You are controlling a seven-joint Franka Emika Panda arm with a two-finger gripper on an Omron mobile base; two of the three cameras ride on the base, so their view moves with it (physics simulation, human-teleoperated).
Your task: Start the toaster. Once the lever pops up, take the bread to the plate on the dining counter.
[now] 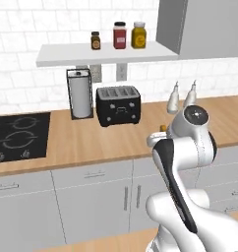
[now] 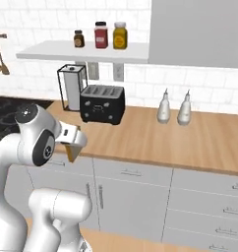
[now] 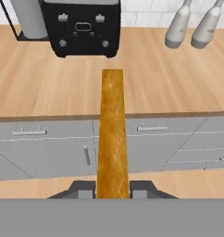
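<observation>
While the slice rides out ahead of the hand, here is the picture.
Bread: the bread (image 3: 112,134) is pinched edge-on at its near end, well back from the toaster (image 3: 82,28), out over the cabinet fronts in front of the wooden counter (image 3: 49,88).
Grip: the gripper (image 3: 112,189) has its fingers (image 3: 84,189) drawn narrow, one on each flat face of the slice, holding it.
Long axis: in the hand view the slice runs straight away from the fingers, its far end aimed at the toaster's front.
Orientation: from the right base view the bread (image 2: 72,149) shows as an orange-brown sliver hanging at the hand.
Key relation: no plate or dining counter lies ahead, so my read is the carry has to turn away from this wall.
Around it: paper-towel holder (image 1: 80,93) left of the toaster (image 1: 118,105), two bottles (image 2: 174,108) to its right.
Risk: a thin slice gripped at one end could swing.
</observation>
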